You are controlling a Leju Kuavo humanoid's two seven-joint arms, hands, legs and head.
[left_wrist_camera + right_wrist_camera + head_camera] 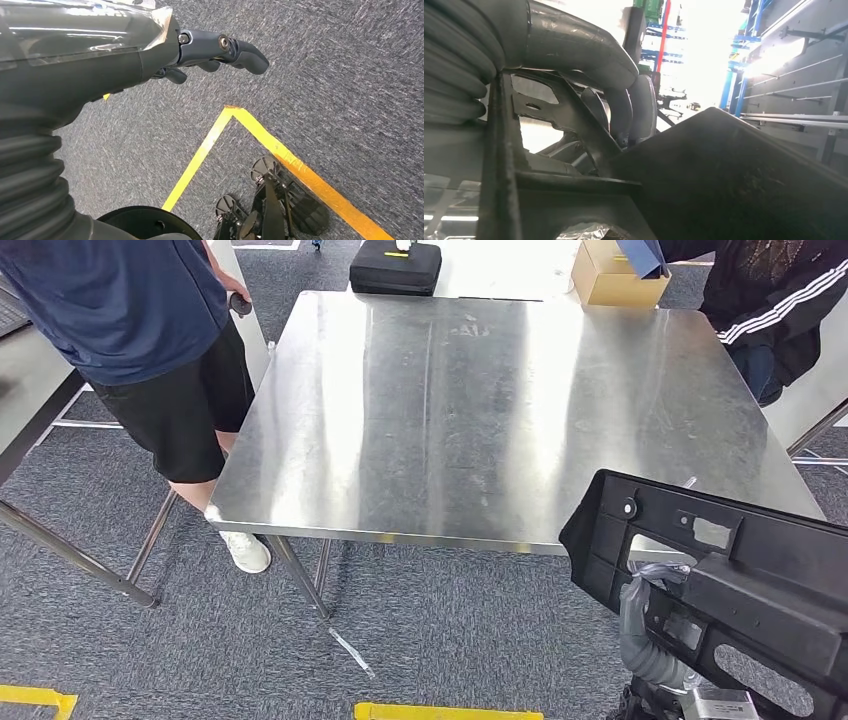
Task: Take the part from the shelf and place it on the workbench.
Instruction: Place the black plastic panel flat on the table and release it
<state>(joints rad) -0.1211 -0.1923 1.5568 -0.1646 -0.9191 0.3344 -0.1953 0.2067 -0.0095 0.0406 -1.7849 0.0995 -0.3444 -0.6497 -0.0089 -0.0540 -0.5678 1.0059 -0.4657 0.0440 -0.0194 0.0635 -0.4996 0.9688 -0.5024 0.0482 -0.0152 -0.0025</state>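
The part [740,570] is a long black plastic panel with cut-outs, held at the lower right of the head view, its left end over the near edge of the steel workbench [470,410]. My right hand [650,625] grips it from below; in the right wrist view the grey fingers [624,100] wrap round the black part [734,170]. My left hand [215,52] hangs beside my body over the carpet, fingers loosely curled and holding nothing.
A person in dark shorts [160,360] stands at the bench's left edge. Another person in a striped jacket [780,300] is at the far right. A black case [396,266] and a cardboard box [612,275] lie beyond the bench. Yellow floor tape [445,711] is near my feet.
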